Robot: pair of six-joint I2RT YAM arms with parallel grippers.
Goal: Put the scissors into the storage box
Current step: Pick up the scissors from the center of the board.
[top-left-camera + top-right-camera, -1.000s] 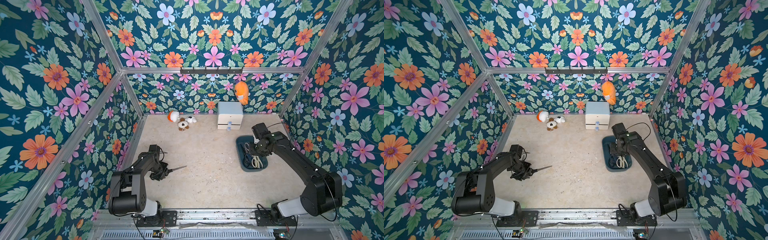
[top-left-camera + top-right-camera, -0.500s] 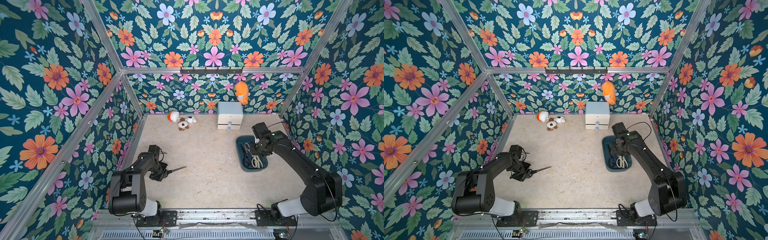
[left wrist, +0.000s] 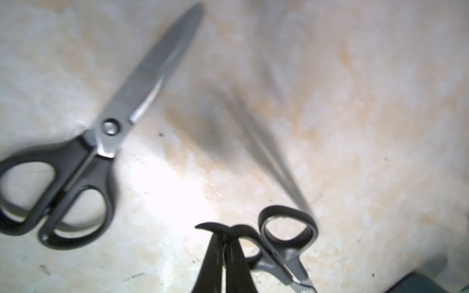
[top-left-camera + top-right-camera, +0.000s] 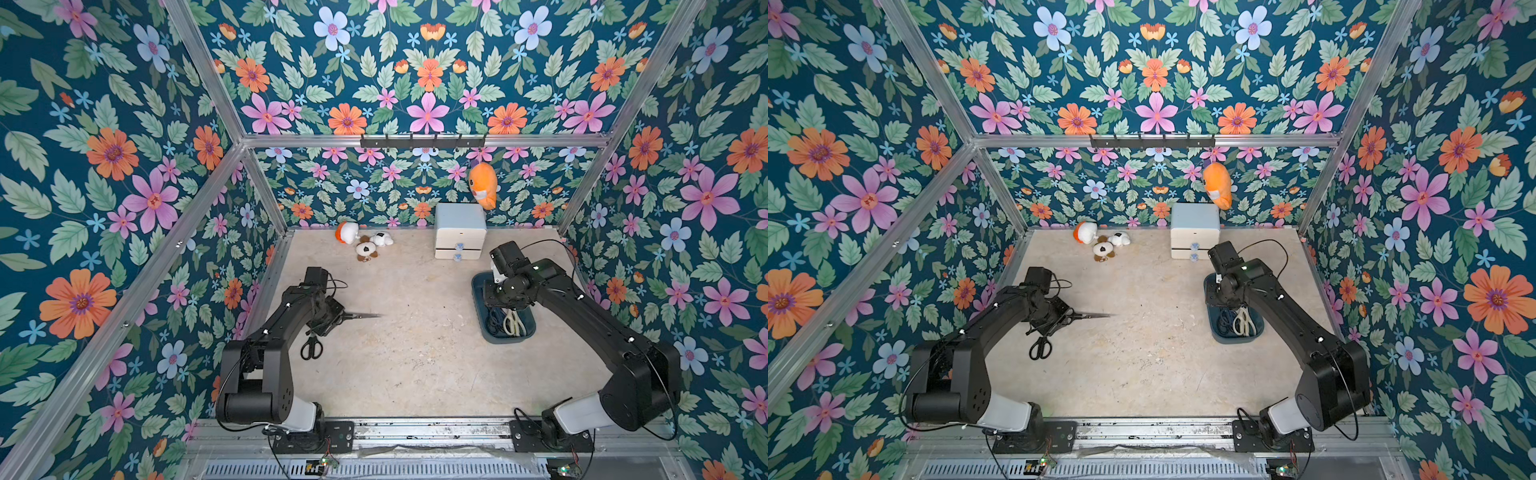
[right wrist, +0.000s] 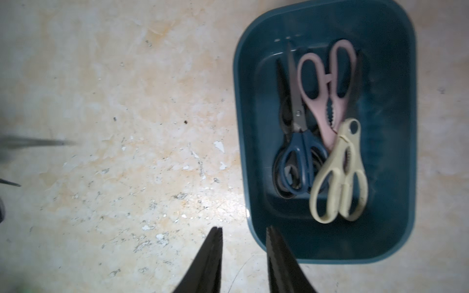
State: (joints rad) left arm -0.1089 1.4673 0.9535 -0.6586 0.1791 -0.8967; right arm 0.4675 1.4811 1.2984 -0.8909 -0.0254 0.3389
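Your left gripper is clamped on a handle of the black-handled scissors, whose long axis runs across the bench, blades pointing rightward toward the storage box. Your right gripper, jaws apart and empty, hovers at the box's edge.

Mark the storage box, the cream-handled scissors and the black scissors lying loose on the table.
storage box (image 5: 388, 101): right wrist view, bare interior.
cream-handled scissors (image 5: 337, 157): right wrist view, neck above the loops.
black scissors (image 3: 110, 126): left wrist view, pivot screw.

no readable text, no labels, no numbers
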